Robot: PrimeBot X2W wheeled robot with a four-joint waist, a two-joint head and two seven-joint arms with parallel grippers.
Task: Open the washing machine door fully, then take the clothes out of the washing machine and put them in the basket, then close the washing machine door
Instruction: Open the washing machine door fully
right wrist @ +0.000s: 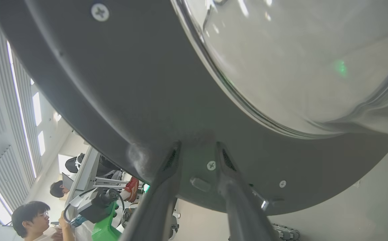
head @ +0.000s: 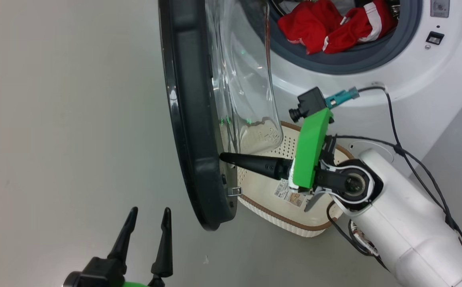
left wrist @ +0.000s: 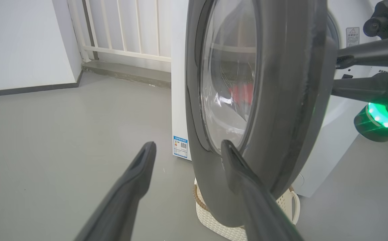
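The washing machine door (head: 191, 119) stands partly open, edge-on, its glass bowl (head: 247, 79) bulging toward the washing machine (head: 414, 75). Red clothes (head: 326, 26) with white stripes lie in the drum mouth. The basket (head: 294, 227) sits on the floor under the door, with nothing in the part that shows. My right gripper (head: 225, 158) points at the door's inner rim (right wrist: 113, 83), its fingertips (right wrist: 177, 150) slightly parted and resting against it, nothing between them. Lower left, my left gripper (head: 150, 211) is open, outside the door (left wrist: 287, 100) and apart from it.
Grey floor (head: 63, 119) spreads to the left of the door. A metal latch hook (head: 234, 191) sticks out of the door's inner rim. Black cables (head: 398, 139) trail along my right arm. A white railing (left wrist: 123, 30) stands behind. People (right wrist: 30, 217) sit beyond the door.
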